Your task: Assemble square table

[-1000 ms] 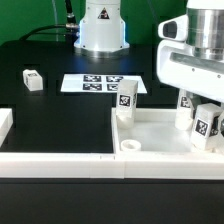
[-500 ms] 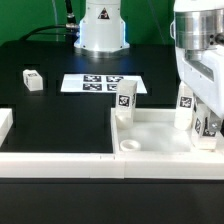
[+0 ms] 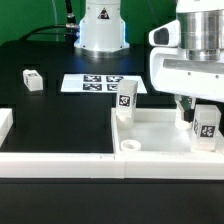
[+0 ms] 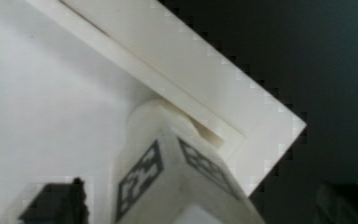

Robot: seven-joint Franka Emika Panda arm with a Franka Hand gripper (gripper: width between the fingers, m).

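Tabletop (image 3: 160,150): white tray with a raised rim, at the exterior view's lower right on the black table (image 3: 60,120). A round socket (image 3: 128,146) sits in its near corner.
Gripper (image 3: 203,110): above the tabletop's right part, straddling the right leg.
Jaws: spread wide. The wrist view shows a dark fingertip (image 4: 60,200) on each side of the leg with gaps between; nothing is gripped.
Right leg (image 3: 207,126): upright inside the rim, at a corner.
Far leg (image 3: 125,98): upright at the tabletop's far left corner.
Loose leg (image 3: 32,80): alone on the table, well to the left.
Marker board (image 3: 95,84): flat, between the loose leg and the far leg.
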